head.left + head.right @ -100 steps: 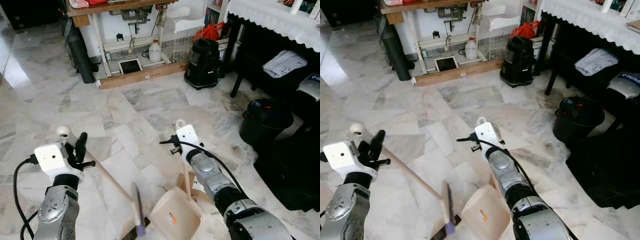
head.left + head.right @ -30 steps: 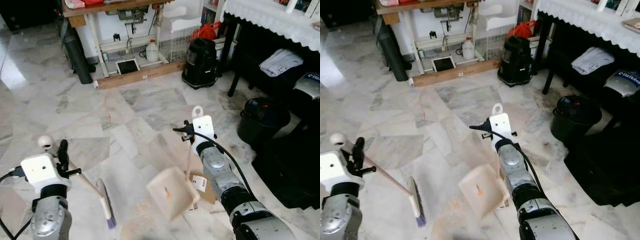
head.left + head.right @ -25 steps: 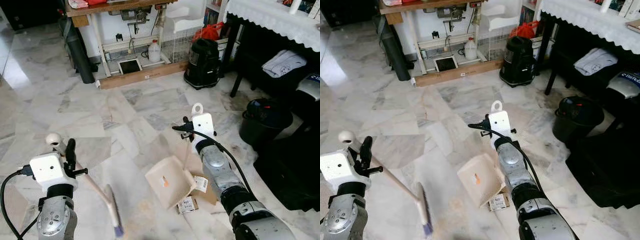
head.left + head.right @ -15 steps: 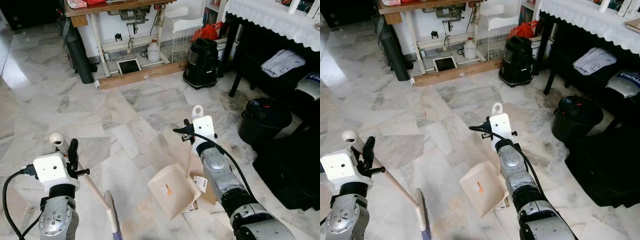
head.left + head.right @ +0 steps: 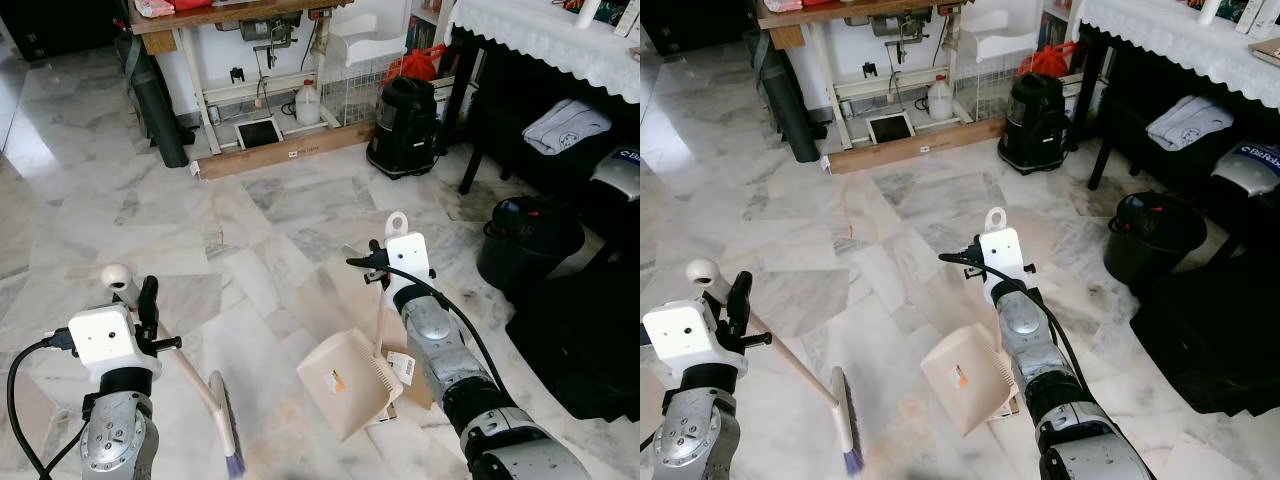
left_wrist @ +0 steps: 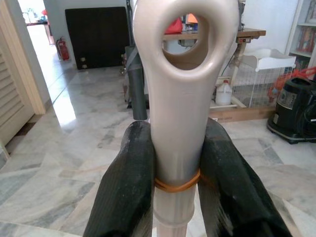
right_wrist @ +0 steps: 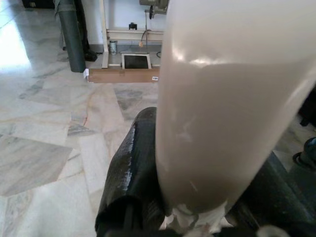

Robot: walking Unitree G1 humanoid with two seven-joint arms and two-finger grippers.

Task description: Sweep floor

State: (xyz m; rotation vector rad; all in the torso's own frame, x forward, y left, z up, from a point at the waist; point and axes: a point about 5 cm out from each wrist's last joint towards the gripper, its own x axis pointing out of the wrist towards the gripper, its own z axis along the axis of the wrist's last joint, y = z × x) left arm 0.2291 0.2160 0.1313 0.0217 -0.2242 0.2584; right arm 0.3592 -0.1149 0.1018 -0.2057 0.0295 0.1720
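Raised since earlier, dustpan [image 5: 350, 373] meets floor (broom [image 5: 222, 425] nearer).

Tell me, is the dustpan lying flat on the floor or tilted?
Tilted. The dustpan hangs from its upright handle in the right tool, its pan angled, one corner low near the paper scraps.

The broom [image 5: 205, 400] is held by its handle to the left, the dustpan [image 5: 348, 385] just right of it. Beyond stands a workbench [image 5: 230, 15], a vacuum cleaner [image 5: 405, 125] to its right, a bucket [image 5: 530, 240] further right.
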